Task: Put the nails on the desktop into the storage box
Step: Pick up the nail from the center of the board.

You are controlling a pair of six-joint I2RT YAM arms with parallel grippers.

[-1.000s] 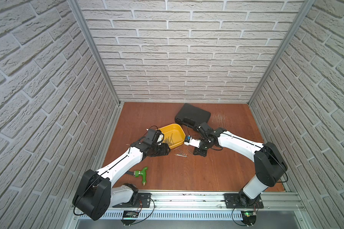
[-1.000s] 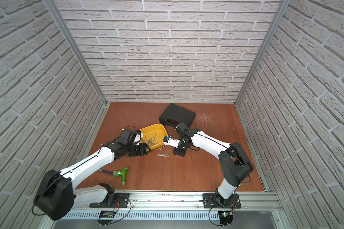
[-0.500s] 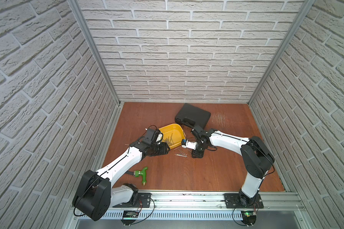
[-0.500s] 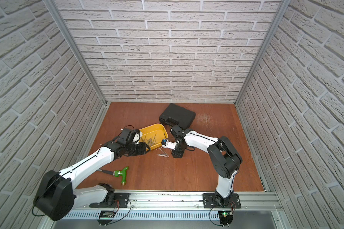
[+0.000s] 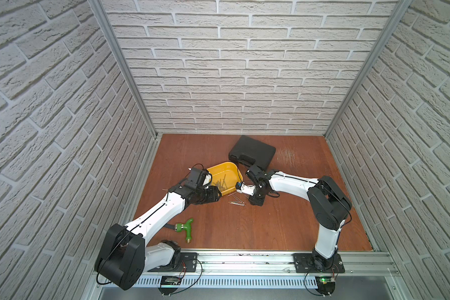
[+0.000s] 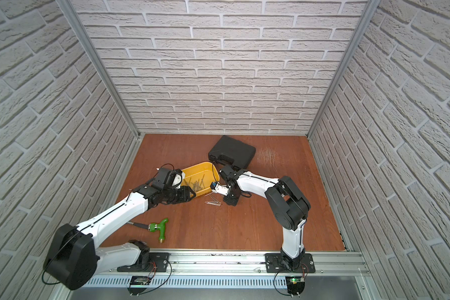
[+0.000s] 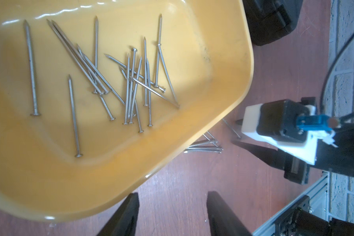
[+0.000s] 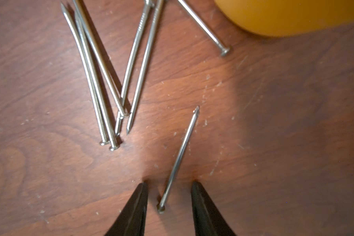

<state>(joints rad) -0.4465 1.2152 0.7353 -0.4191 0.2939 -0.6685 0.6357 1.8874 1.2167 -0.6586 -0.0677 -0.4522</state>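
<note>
The yellow storage box (image 5: 225, 166) (image 6: 200, 166) sits mid-desktop with several nails (image 7: 131, 81) inside. More nails (image 5: 237, 202) (image 6: 213, 203) (image 8: 110, 81) lie loose on the desktop (image 5: 244, 228), just outside the box's rim (image 7: 243, 61). My right gripper (image 8: 169, 183) (image 5: 255, 201) points down at the board and is open. The head end of a single nail (image 8: 180, 157) lies between its fingers, touching neither. My left gripper (image 7: 173, 194) (image 5: 215, 194) is open over bare wood beside the box's near corner, holding nothing.
A black moulded case (image 5: 255, 150) (image 6: 231, 152) lies behind the box, close to the right arm. A green-handled tool (image 5: 185, 228) (image 6: 159, 228) rests near the front left. Brick walls close three sides, and a metal rail (image 5: 244, 259) runs along the front.
The right arm's elbow swung left and its gripper shifted slightly toward the loose nails, the jaws opening a little and then narrowing. The left arm and box stayed put.
</note>
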